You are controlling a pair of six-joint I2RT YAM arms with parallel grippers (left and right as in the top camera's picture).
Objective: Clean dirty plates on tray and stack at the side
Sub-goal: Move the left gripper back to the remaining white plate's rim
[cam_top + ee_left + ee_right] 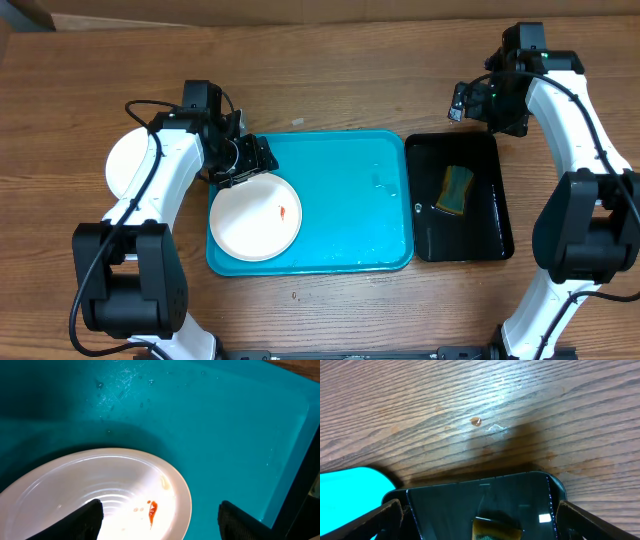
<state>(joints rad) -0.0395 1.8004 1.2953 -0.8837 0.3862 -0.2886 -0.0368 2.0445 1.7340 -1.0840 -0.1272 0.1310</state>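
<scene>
A white plate (255, 218) with an orange-red smear (284, 211) lies at the left end of the turquoise tray (350, 200). My left gripper (254, 160) is open and empty, just over the plate's far edge. In the left wrist view the plate (65, 485) and its smear (152, 510) lie between the open fingers (160, 525), on the tray (225, 435). A second white plate (125, 165) lies on the table left of the tray, partly hidden by my left arm. No yellow-green rimmed plate is in view. My right gripper (462, 100) is open and empty above the table.
A glossy black tray (470, 235) holding a yellow-green sponge (457, 188) stands right of the turquoise tray. In the right wrist view the black tray (445, 510) and the sponge (497, 530) lie between the open fingers (477, 520). Water drops lie on the turquoise tray.
</scene>
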